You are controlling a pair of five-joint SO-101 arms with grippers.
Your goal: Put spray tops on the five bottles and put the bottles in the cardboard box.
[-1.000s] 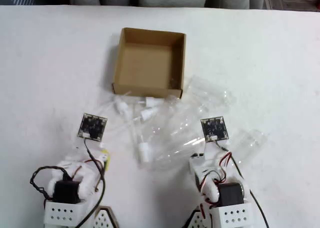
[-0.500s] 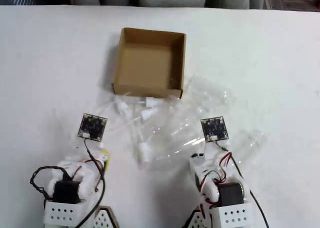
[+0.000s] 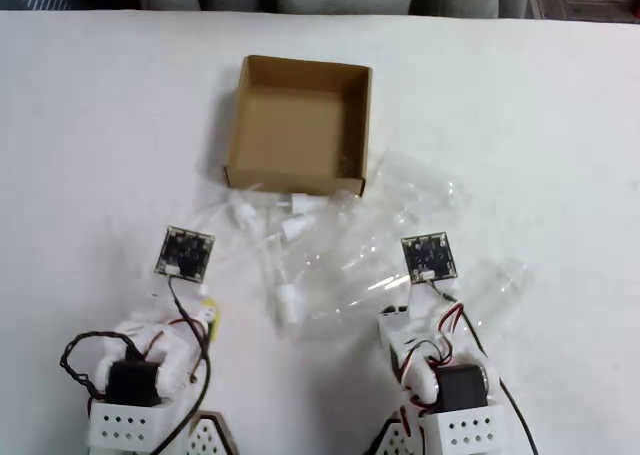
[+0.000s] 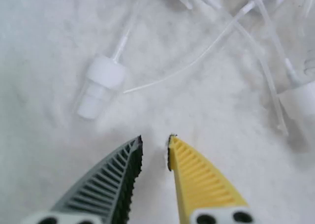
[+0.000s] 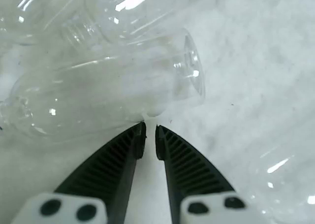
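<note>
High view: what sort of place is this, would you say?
Likely a robotics lab workbench: two small robot arms at a white table, with a cardboard box, clear bottles and loose spray tops laid out.

The cardboard box [image 3: 295, 184] stands upright and open-topped, brown and square, its floor bare. Just in front of it clear plastic bottles [image 3: 360, 265] lie on their sides in a loose heap, necks uncapped. White spray tops [image 3: 288, 303] with thin dip tubes lie loose beside them.
</note>
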